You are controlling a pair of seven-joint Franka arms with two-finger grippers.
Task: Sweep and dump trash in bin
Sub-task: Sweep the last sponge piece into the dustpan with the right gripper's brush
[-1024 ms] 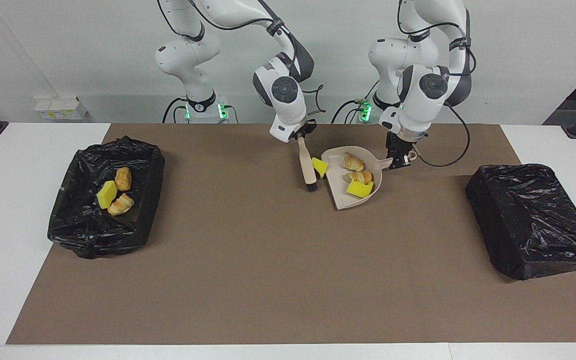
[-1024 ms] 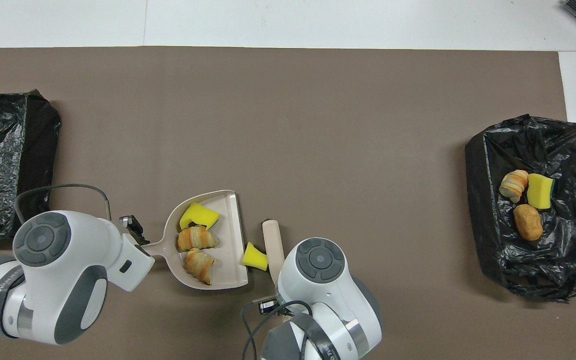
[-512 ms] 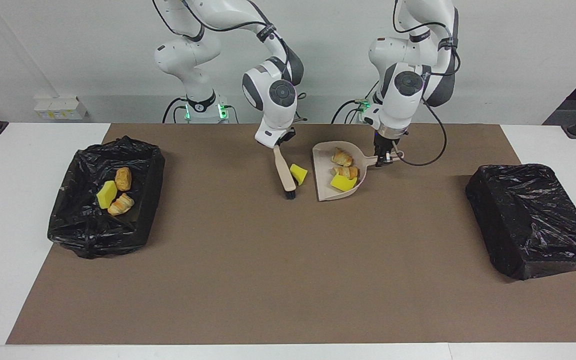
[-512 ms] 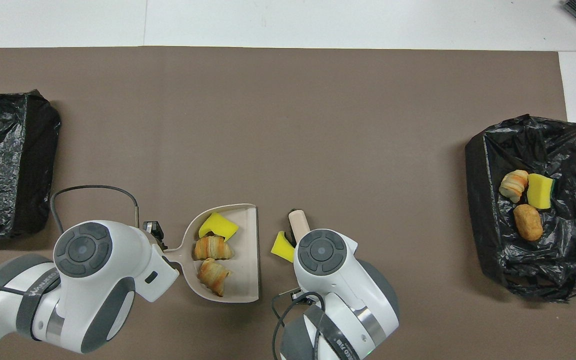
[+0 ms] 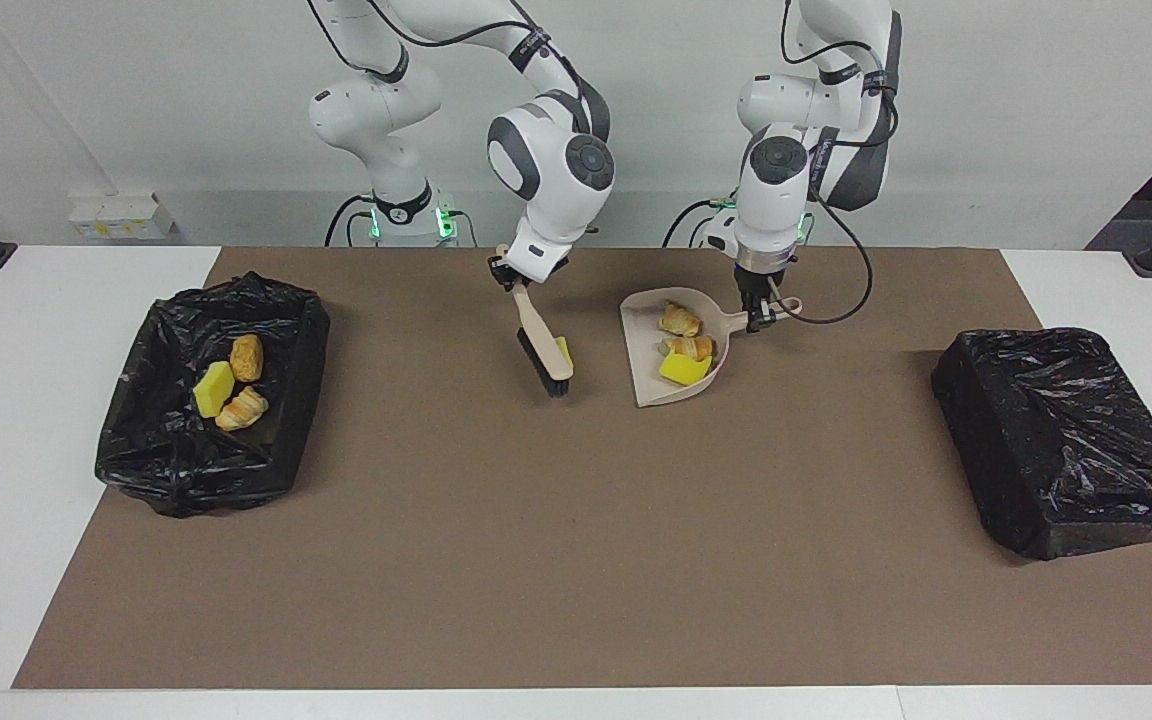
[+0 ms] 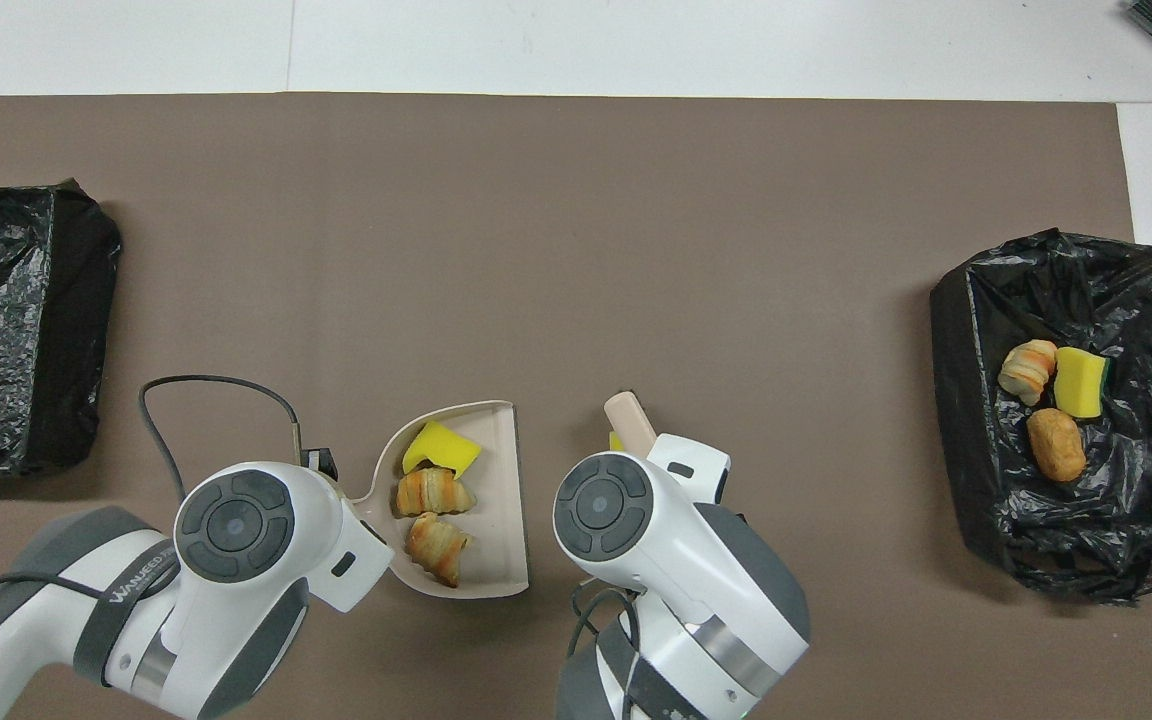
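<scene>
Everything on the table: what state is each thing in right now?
Dustpan: held by its handle by the left end effector, three pieces inside.
Brush: held by the right end effector, bristles down.
Loose yellow sponge: on the mat, against the brush.
Open bin: three pieces inside.
Other bin: contents unseen.

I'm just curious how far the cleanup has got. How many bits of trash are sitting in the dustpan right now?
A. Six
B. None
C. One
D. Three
D: the dustpan holds two pastry bits and one yellow sponge wedge, while another yellow wedge lies outside it beside the brush.
</scene>
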